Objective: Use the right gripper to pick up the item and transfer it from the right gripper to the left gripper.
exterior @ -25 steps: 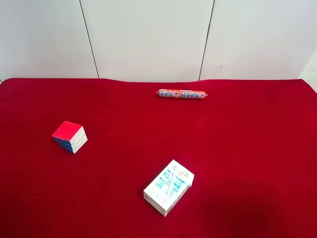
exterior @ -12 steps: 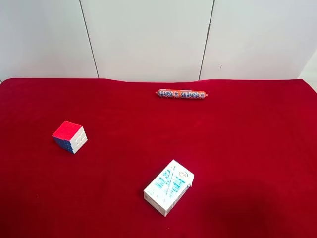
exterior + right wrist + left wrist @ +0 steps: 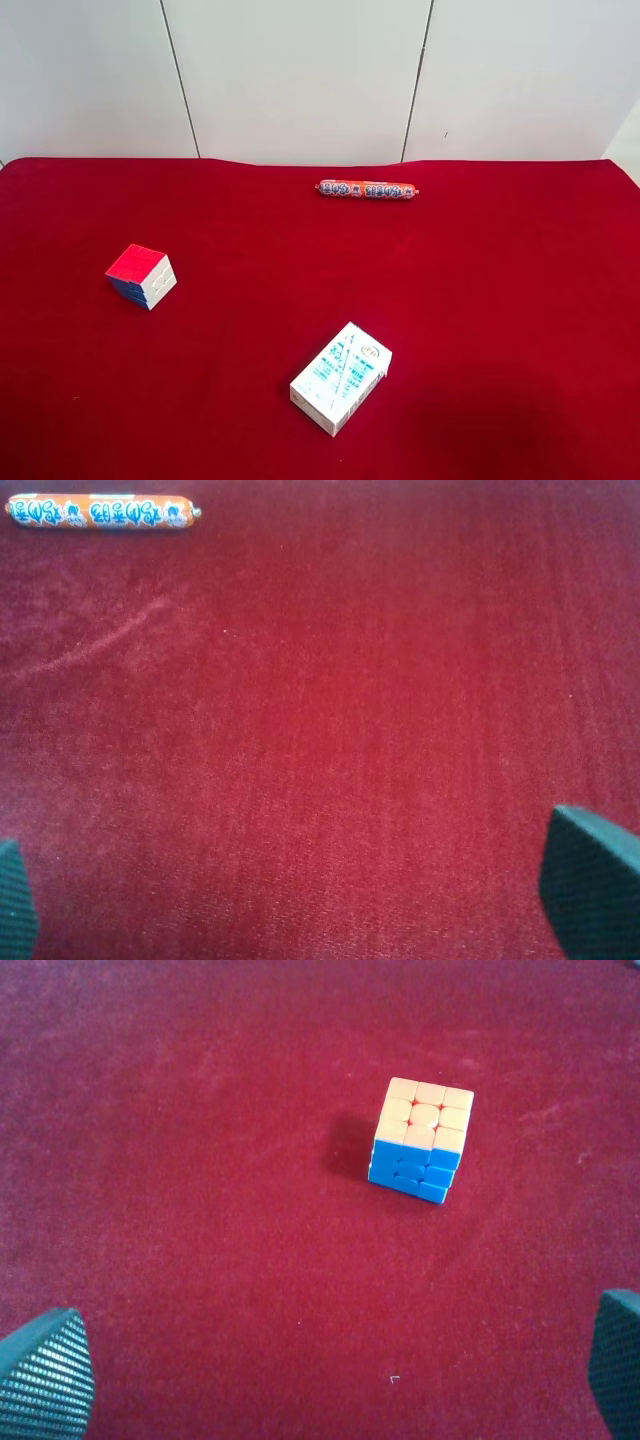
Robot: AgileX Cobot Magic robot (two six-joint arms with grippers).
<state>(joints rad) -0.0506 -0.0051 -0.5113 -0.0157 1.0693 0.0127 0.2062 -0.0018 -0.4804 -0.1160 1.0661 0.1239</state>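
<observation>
The puzzle cube (image 3: 141, 276) sits on the red cloth at the exterior high view's left, red face up, white and blue sides showing. The left wrist view shows it (image 3: 420, 1140) with an orange top and blue side, ahead of my left gripper (image 3: 330, 1370), which is open and empty, fingertips (image 3: 45, 1375) wide apart. My right gripper (image 3: 300, 890) is open and empty over bare cloth, fingertips (image 3: 590, 880) at the frame's corners. Neither arm shows in the exterior high view.
A white-and-blue carton (image 3: 341, 377) lies at the front middle of the cloth. A thin orange sausage stick (image 3: 367, 189) lies near the back edge; it also shows in the right wrist view (image 3: 100, 512). White wall panels stand behind the red table (image 3: 500, 300).
</observation>
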